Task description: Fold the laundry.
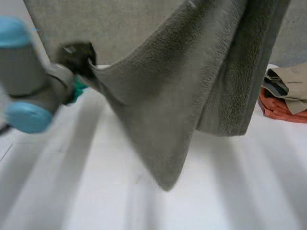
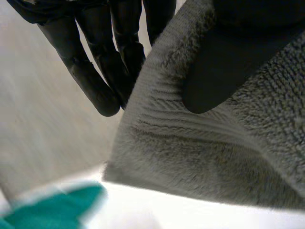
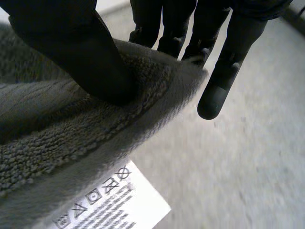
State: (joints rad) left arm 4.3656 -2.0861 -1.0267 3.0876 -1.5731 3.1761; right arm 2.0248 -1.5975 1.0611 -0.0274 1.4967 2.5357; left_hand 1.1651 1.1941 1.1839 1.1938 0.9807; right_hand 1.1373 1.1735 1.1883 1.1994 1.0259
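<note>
The towel (image 1: 182, 86) is cut off above; its care label (image 3: 112, 202) is unreadable.

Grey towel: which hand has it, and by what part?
Both. Left hand pinches the grey towel at its hemmed edge; right hand pinches the edge beside the care label.

Left hand (image 2: 224, 57), right hand (image 3: 71, 52): fingers (image 2: 95, 81) in pinch.

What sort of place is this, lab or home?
Probably a lab bench for laundry folding: plain white table, grey towel pinched by the left robot hand and right robot hand, pile of clothes waiting on the table.
</note>
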